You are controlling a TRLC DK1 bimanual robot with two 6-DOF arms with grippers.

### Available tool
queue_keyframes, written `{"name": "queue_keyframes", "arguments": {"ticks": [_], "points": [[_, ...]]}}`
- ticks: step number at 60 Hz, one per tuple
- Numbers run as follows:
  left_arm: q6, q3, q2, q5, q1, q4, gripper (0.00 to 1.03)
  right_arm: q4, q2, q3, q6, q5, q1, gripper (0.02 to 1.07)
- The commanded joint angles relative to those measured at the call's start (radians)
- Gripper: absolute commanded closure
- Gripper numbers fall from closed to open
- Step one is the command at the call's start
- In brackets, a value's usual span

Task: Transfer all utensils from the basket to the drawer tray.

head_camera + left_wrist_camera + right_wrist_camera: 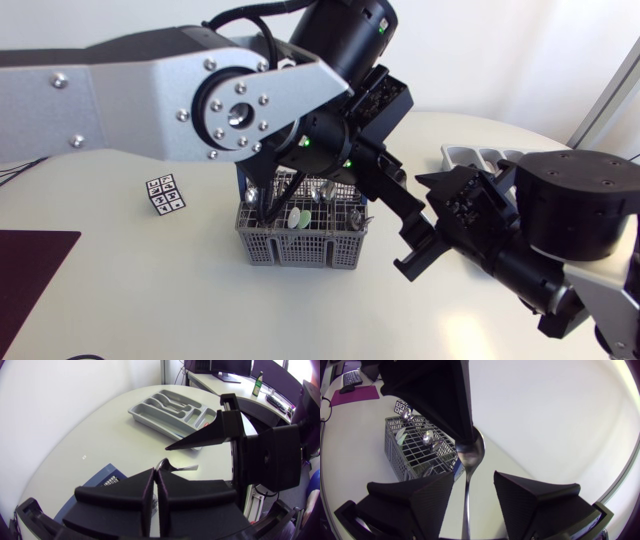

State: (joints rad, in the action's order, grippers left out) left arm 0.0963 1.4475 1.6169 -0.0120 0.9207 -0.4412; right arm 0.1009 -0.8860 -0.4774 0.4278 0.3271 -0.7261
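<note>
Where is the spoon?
In the right wrist view, the spoon hangs from the left gripper, beside the basket, its handle between the right gripper's open fingers.

The head camera looks down on the table (130,290) from above, the left arm (130,90) close under its lens. The left wrist camera sits just behind the left gripper (155,472), facing across to the drawer tray (172,407). The right wrist camera looks past the right gripper (473,474) toward the basket (415,450). Both wrist views share, seemingly, one spoon (177,466); the head view shares tray and basket.
</note>
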Motion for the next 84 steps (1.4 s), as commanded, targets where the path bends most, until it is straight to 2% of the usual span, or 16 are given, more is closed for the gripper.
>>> {"name": "queue_keyframes", "arguments": {"ticks": [1,11,25,41,45,51,64,69,72,76,84], "points": [[-0.032,0.031,0.012,0.003,0.004,-0.01,1.0,0.025,-0.011,0.025,0.028,0.02,-0.015,0.7],[-0.035,0.027,0.005,0.004,0.003,-0.008,1.0,0.042,-0.024,0.029,0.042,0.027,-0.019,0.97],[-0.038,0.03,0.001,0.004,0.006,-0.008,1.0,0.033,-0.03,0.037,0.042,0.029,-0.021,1.01],[-0.038,0.034,-0.005,0.004,0.018,-0.005,0.99,0.005,-0.025,0.043,0.046,0.023,-0.021,1.01],[-0.04,0.036,-0.008,0.004,0.018,-0.001,0.94,0.003,-0.019,0.046,0.046,0.02,-0.022,1.01],[-0.04,0.033,-0.022,0.004,0.023,0.018,0.8,-0.006,-0.016,0.049,0.046,0.012,-0.022,1.01],[-0.033,0.034,-0.051,0.003,0.021,0.111,0.37,-0.052,0.018,0.069,0.048,-0.04,-0.021,1.01],[-0.024,0.039,-0.06,-0.002,0.015,0.142,0.24,-0.09,0.047,0.076,0.051,-0.089,0.004,1.01],[-0.017,0.05,-0.061,-0.013,0.01,0.144,0.2,-0.118,0.075,0.077,0.065,-0.138,0.045,1.01],[-0.003,0.062,-0.054,-0.022,0.0,0.141,0.19,-0.175,0.113,0.071,0.075,-0.253,0.139,1.01],[0.069,0.06,-0.031,-0.085,-0.011,0.111,0.17,-0.3,0.134,0.037,0.172,-0.574,0.438,1.01]]}}
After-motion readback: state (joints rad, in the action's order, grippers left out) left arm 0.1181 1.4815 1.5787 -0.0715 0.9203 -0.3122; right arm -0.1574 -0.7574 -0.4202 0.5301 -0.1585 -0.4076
